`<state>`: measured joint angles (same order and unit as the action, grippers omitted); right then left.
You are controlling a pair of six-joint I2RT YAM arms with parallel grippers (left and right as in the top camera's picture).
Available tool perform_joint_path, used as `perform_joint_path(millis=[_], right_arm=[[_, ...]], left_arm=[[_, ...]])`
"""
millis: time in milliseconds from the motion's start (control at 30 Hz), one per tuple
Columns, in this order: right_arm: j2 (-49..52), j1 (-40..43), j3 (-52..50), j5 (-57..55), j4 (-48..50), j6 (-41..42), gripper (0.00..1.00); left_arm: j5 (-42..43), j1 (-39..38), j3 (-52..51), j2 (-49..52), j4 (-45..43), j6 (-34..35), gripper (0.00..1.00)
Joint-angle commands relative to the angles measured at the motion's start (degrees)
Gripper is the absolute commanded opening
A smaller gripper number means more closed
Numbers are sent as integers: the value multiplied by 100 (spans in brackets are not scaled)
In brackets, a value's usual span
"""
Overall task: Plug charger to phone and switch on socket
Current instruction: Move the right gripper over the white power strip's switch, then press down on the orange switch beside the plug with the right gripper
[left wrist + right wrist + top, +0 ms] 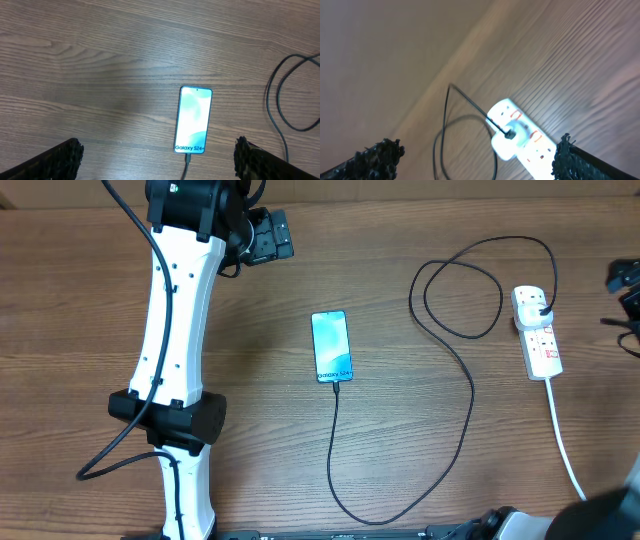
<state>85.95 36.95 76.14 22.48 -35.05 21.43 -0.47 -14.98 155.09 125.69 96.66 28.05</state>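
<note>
I can read "Galaxy S24+" in dark letters on the phone [193, 119], printed across the lit screen near the end where the cable enters. Nothing else I see carries legible text.

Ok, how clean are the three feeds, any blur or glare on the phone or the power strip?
Overhead: sharp and evenly lit across the brown wooden table. Left wrist: crisp, the slim black-edged smartphone with glowing blue-white screen shows legible lettering. Right wrist: tilted and soft, the white oblong power strip is slightly blurred.
</note>
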Motion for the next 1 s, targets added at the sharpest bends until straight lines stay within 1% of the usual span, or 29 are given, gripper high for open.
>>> perform_joint_path(millis=[0,100,233,333,467,600,900,967], right_arm=[[726,133,48,1375,142,-529,100],[1274,142,48,1510,229,-673,100],[1631,142,44,1088,223,-953,100],[1665,131,42,601,184,-984,100],[1683,127,24,448,175,-1130,100],[1696,125,-111,382,219,-1296,100],[1705,101,-616,378,743,-1303,100],[1705,46,-680,468,809,-1488,100]], left_arm=[[2,-4,24,-9,13,-107,100],[2,-4,24,-9,13,-107,100],[2,-4,24,-9,13,-107,100],[2,-4,24,-9,13,-107,100],[2,-4,24,-9,13,-107,100],[2,-4,24,-9,13,-107,100],[2,-4,24,-9,13,-107,100],[2,-4,24,-9,13,-107,100]])
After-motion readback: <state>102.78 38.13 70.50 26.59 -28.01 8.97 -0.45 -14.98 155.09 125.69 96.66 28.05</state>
